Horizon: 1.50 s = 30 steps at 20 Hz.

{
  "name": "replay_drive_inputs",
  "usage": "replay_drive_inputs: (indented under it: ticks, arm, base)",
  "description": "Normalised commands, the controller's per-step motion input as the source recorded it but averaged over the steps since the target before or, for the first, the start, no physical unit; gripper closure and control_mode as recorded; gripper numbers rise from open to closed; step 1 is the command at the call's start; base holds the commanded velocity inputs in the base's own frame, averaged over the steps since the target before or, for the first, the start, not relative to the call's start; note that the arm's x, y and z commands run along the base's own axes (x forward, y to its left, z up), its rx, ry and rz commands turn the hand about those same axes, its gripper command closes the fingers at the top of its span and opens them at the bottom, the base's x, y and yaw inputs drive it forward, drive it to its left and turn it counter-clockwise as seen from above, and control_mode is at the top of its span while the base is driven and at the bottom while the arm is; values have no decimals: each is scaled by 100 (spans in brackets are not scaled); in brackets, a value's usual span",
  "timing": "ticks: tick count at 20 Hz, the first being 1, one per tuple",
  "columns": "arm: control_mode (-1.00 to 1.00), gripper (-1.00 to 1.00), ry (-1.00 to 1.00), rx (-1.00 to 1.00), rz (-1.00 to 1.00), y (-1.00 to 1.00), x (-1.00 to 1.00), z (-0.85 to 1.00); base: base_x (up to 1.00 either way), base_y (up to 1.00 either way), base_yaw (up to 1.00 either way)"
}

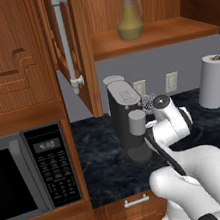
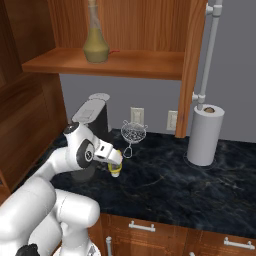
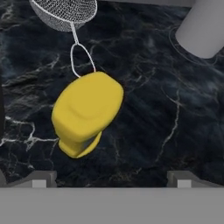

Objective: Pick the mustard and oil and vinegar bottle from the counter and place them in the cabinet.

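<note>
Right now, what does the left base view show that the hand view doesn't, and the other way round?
Left base view alone: the cruet standing on the cabinet shelf, the microwave, the coffee machine and the wall outlets.

Hand view alone: the mustard standing on its cap, between the open gripper tips.

Both: the counter, the paper towel roll and the wire strainer.

Microwave (image 1: 26,174) at far left, dark coffee machine (image 1: 127,117) beside it, wire strainer (image 2: 133,133) by 2 wall outlets (image 2: 137,116), paper towel roll (image 2: 204,134) right
</note>
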Motion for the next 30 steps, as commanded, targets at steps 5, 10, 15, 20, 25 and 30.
replay_drive_inputs:
  ticks: [5, 10, 15, 20, 25, 30]
  arm:
    - [-100, -100, 0, 0, -10, 22, 8, -33]
    - [-100, -100, 0, 0, -11, 34, 1, -32]
    - [-100, -100, 0, 0, -11, 25, 19, -28]
    - [-100, -100, 0, -1, -10, 19, 41, -25]
    - [-100, -100, 0, 0, -9, 32, 35, -31]
    - [-100, -100, 0, 0, -9, 39, 14, -29]
  base:
    - [0, 0, 0]
    - [0, 0, 0]
    - [0, 0, 0]
    - [0, 0, 0]
    - [0, 0, 0]
    - [0, 0, 0]
